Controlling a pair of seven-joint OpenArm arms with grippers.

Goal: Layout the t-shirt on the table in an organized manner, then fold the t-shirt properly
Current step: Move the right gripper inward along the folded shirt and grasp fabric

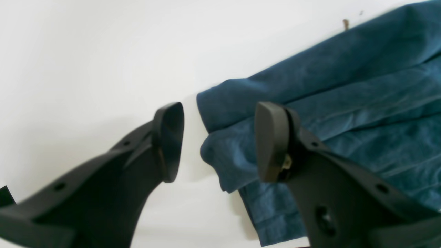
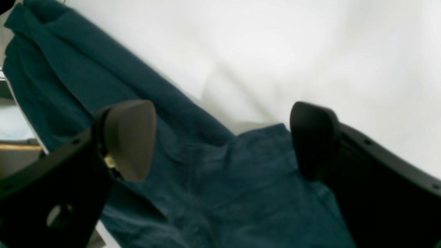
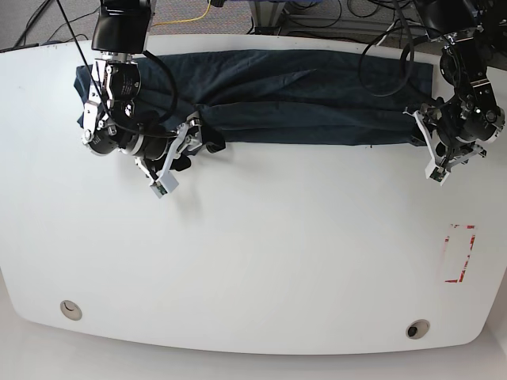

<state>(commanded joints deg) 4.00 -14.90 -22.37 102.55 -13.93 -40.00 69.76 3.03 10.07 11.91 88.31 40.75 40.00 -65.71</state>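
The dark navy t-shirt (image 3: 317, 87) lies in a long wrinkled band along the far side of the white table (image 3: 277, 253). My left gripper (image 3: 418, 125) is at the band's right end. In the left wrist view it (image 1: 220, 141) is open, its fingers either side of a folded corner of the shirt (image 1: 344, 86). My right gripper (image 3: 200, 136) is at the shirt's front edge left of the middle. In the right wrist view it (image 2: 220, 137) is open wide over bunched fabric (image 2: 224, 179), holding nothing.
A red tape rectangle (image 3: 459, 253) marks the table's right side. Two grommet holes (image 3: 70, 309) (image 3: 417, 328) sit near the front edge. Cables lie beyond the far edge (image 3: 317, 16). A small brown speck (image 1: 345, 24) is on the table by the shirt.
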